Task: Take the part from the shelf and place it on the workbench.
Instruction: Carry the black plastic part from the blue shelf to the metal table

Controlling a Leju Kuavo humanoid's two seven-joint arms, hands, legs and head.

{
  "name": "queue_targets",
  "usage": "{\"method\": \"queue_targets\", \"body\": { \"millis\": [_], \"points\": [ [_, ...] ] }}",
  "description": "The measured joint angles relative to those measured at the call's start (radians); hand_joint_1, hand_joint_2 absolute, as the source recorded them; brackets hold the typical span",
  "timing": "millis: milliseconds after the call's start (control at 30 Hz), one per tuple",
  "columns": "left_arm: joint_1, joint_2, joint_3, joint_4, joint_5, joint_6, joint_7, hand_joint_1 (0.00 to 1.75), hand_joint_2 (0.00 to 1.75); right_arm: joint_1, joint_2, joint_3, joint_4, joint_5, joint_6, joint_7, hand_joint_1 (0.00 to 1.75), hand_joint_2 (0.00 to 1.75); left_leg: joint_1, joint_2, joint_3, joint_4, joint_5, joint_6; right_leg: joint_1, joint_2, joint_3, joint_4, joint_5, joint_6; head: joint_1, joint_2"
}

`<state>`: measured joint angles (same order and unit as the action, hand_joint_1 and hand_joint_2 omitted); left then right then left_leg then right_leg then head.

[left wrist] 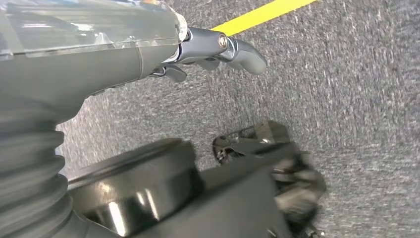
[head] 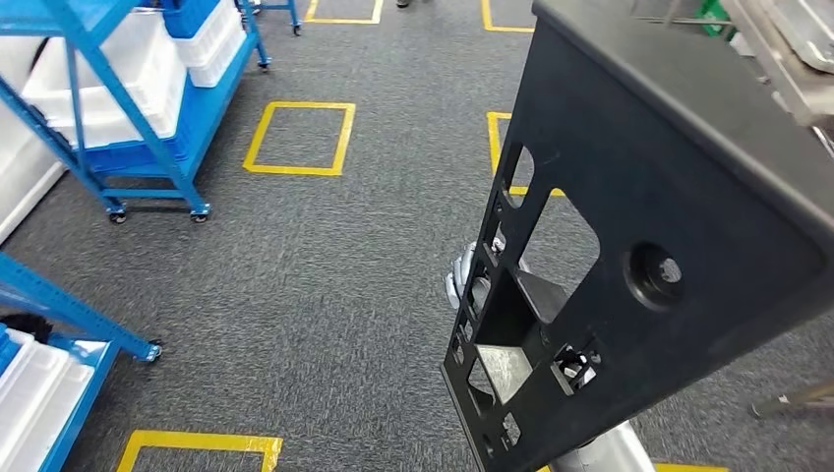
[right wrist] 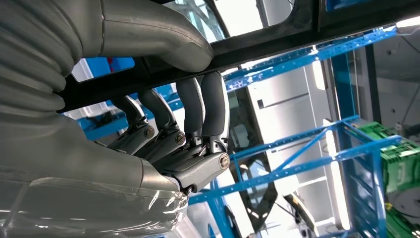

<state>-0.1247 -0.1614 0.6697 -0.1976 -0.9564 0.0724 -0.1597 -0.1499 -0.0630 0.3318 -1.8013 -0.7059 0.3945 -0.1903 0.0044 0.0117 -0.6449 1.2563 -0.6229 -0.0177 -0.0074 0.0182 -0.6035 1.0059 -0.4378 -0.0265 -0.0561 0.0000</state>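
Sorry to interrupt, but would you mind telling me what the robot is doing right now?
It is carrying a large black plastic panel with cut-out openings. The right hand grips the panel's edge, fingers curled around it. The left hand holds nothing and hangs over the grey carpet. Blue wheeled shelving racks with white bins stand on the left; a work table with metal trays is visible at the top right.

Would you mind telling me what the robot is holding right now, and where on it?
The right hand grips the large black part by a bar of its frame; the left hand holds nothing.
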Motion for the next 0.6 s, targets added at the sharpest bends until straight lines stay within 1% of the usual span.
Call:
{"method": "queue_targets", "body": {
  "millis": [33,67,100,133,167,200,233,267,300,333,367,400,433,467,500,533,567,600],
  "points": [
    [0.001,0.001,0.0,0.0,-0.001,0.0,0.001,0.0,1.75,0.002,0.0,-0.001,0.0,0.0,0.001,0.0,1.64,1.75,0.0,-0.003,-0.019,0.034,-0.003,-0.001,0.0,0.014,0.0,0.001,0.0,0.0,0.0,0.0],
    [0.001,0.002,0.0,0.0,-0.003,0.001,0.002,0.0,1.75,0.005,0.001,-0.002,0.0,0.0,0.002,0.0,1.64,1.75,0.001,-0.004,-0.019,0.028,0.015,-0.001,0.0,0.029,0.0,0.002,0.0,0.0,0.0,0.0],
    [0.0,0.003,0.0,0.0,-0.005,0.002,0.004,0.0,1.75,0.007,0.001,-0.003,0.0,0.0,0.002,0.0,1.64,1.75,0.003,-0.009,-0.001,-0.016,0.049,0.0,0.0,0.044,0.0,0.005,0.0,0.002,0.0,0.0],
    [-0.001,0.004,-0.001,0.0,-0.007,0.002,0.006,0.0,1.75,0.008,0.002,-0.005,-0.002,0.0,0.002,0.0,1.64,1.75,0.007,-0.025,0.029,-0.086,0.089,0.0,-0.001,0.057,0.0,0.008,-0.001,0.004,0.0,0.0],
    [-0.001,0.005,-0.001,0.0,-0.009,0.003,0.007,0.0,1.75,0.009,0.002,-0.006,-0.004,0.0,0.003,0.0,1.64,1.75,0.011,-0.055,0.057,-0.153,0.116,0.0,0.0,0.071,-0.003,0.014,-0.003,0.009,0.0,0.0],
    [-0.001,0.006,-0.001,0.0,-0.009,0.003,0.009,0.0,1.75,0.01,0.002,-0.007,-0.006,0.0,0.004,0.0,1.64,1.75,0.015,-0.08,0.077,-0.2,0.132,0.001,-0.001,0.083,-0.008,0.019,-0.003,0.015,0.0,0.0],
    [0.0,0.006,-0.001,0.0,-0.01,0.003,0.01,0.0,1.75,0.012,0.003,-0.008,-0.008,0.0,0.006,0.0,1.64,1.75,0.017,-0.099,0.087,-0.225,0.137,0.004,-0.002,0.095,-0.014,0.023,-0.002,0.023,0.0,0.0],
    [0.0,0.007,-0.002,0.0,-0.01,0.004,0.012,0.0,1.75,0.014,0.003,-0.009,-0.009,0.0,0.008,0.0,1.64,1.75,0.015,-0.104,0.089,-0.228,0.134,0.009,-0.004,0.107,-0.02,0.023,0.001,0.031,0.0,0.0],
    [0.0,0.007,-0.002,0.0,-0.01,0.004,0.013,0.0,1.75,0.017,0.003,-0.01,-0.011,0.0,0.009,0.0,1.64,1.75,0.013,-0.091,0.089,-0.23,0.137,0.016,-0.007,0.12,-0.023,0.021,0.005,0.038,0.0,0.0],
    [0.0,0.007,-0.002,0.0,-0.01,0.004,0.013,0.0,1.75,0.019,0.003,-0.012,-0.012,0.0,0.011,0.0,1.64,1.75,0.012,-0.078,0.09,-0.234,0.14,0.024,-0.008,0.119,-0.026,0.023,0.005,0.044,0.0,0.0],
    [0.0,0.007,-0.004,0.0,-0.01,0.004,0.013,0.0,1.75,0.021,0.003,-0.015,-0.013,0.0,0.012,0.0,1.64,1.75,0.012,-0.065,0.091,-0.239,0.144,0.031,-0.007,0.102,-0.034,0.034,-0.003,0.048,0.0,0.0],
    [0.0,0.007,-0.005,0.0,-0.01,0.004,0.013,0.0,1.75,0.02,0.003,-0.017,-0.014,0.0,0.013,0.0,1.64,1.75,0.012,-0.051,0.092,-0.245,0.148,0.038,-0.005,0.074,-0.049,0.065,-0.023,0.051,0.0,0.0],
    [0.001,0.007,-0.007,0.0,-0.01,0.004,0.013,0.0,1.75,0.02,0.003,-0.018,-0.015,0.0,0.014,0.0,1.64,1.75,0.01,-0.036,0.093,-0.247,0.149,0.042,-0.004,0.038,-0.074,0.118,-0.053,0.053,0.0,0.0],
    [0.004,0.008,-0.008,0.0,-0.01,0.004,0.013,0.0,1.75,0.019,0.003,-0.019,-0.015,0.0,0.015,0.0,1.64,1.75,0.006,-0.022,0.092,-0.248,0.149,0.045,-0.003,0.01,-0.107,0.187,-0.087,0.055,0.0,0.0],
    [0.006,0.008,-0.009,0.0,-0.01,0.004,0.013,0.0,1.75,0.019,0.003,-0.02,-0.015,0.0,0.015,0.0,1.64,1.75,0.003,-0.006,0.092,-0.248,0.148,0.047,-0.004,-0.004,-0.138,0.254,-0.114,0.056,0.0,0.0],
    [0.008,0.009,-0.009,0.0,-0.011,0.004,0.013,0.0,1.75,0.021,0.003,-0.021,-0.015,0.0,0.016,0.0,1.64,1.75,0.0,0.009,0.091,-0.248,0.147,0.049,-0.005,-0.011,-0.157,0.298,-0.126,0.056,0.0,0.0],
    [0.009,0.009,-0.01,0.0,-0.011,0.003,0.013,0.0,1.75,0.022,0.003,-0.021,-0.014,0.0,0.016,0.001,1.64,1.75,-0.002,0.023,0.091,-0.248,0.147,0.049,-0.005,-0.015,-0.157,0.303,-0.12,0.055,0.0,0.0],
    [0.008,0.009,-0.011,0.0,-0.011,0.003,0.013,0.0,1.75,0.022,0.003,-0.022,-0.014,0.0,0.016,0.001,1.64,1.75,-0.004,0.035,0.092,-0.248,0.145,0.05,-0.005,-0.018,-0.135,0.265,-0.096,0.051,0.0,0.0]
  ]
}}
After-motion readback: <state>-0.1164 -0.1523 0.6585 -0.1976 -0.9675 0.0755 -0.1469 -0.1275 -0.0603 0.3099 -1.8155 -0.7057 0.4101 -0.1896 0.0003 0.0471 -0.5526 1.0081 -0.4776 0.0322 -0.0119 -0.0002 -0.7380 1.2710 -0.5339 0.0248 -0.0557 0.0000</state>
